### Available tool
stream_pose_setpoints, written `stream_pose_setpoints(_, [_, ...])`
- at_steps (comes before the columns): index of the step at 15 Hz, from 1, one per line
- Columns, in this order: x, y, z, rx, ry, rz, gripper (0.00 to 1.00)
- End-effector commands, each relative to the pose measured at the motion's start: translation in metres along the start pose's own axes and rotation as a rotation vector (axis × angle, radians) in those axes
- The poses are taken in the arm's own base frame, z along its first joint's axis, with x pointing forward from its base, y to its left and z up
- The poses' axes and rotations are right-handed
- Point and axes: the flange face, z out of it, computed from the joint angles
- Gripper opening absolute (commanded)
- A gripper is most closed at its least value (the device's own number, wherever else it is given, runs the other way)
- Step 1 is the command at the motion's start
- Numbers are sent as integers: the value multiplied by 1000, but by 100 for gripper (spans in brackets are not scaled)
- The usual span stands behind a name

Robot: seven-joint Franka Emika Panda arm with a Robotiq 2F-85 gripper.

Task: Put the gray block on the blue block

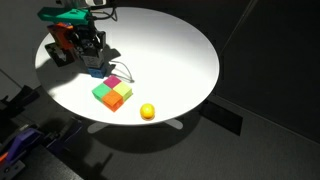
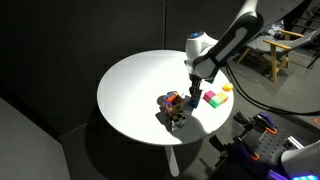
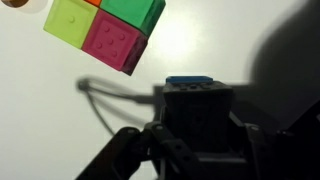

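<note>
In the wrist view my gripper point(image 3: 200, 125) is shut on the gray block point(image 3: 200, 108), which looks dark in the gripper's shadow. A strip of the blue block point(image 3: 190, 80) shows just past the gray block's far edge, so the gray block appears to sit on it; I cannot tell if they touch. In an exterior view the gripper point(image 1: 90, 55) hangs over the blue block point(image 1: 97, 71) at the table's left side. The gray block shows in the gripper there. In the other exterior view the gripper point(image 2: 192, 95) is near the table's middle right.
A square of green, orange, pink and yellow-green blocks point(image 1: 113, 92) lies close by and also shows in the wrist view point(image 3: 112, 40). A yellow ball point(image 1: 147, 111) sits near the table edge. A dark, multicoloured object point(image 2: 172, 108) stands beside the gripper. A thin cable point(image 3: 105, 98) lies on the table.
</note>
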Motion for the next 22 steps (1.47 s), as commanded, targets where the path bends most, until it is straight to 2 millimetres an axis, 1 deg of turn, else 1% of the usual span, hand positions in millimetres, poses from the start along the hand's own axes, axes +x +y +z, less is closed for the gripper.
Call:
stream_pose_setpoints(1, [8,0,1,-14,12,-2,27])
stream_pose_setpoints(4, [7,2,4,-16,11,-3,27])
stream_pose_setpoints(5, [6,2,5,-17,11,-2,77])
stream_pose_setpoints(6, [5,3,4,-17,11,-1,78])
stream_pose_setpoints(7, [4,4,4,-17,10,1,84])
stream_pose_setpoints(8, [3,5,3,-17,9,4,92])
stream_pose_setpoints(9, [2,6,2,-17,9,8,99])
stream_pose_setpoints(14, [-10,9,-8,-6,-9,43,100])
stream_pose_setpoints(17, [-19,9,-18,2,-11,63,100])
stream_pose_setpoints(22, [-36,4,-41,36,5,107,100])
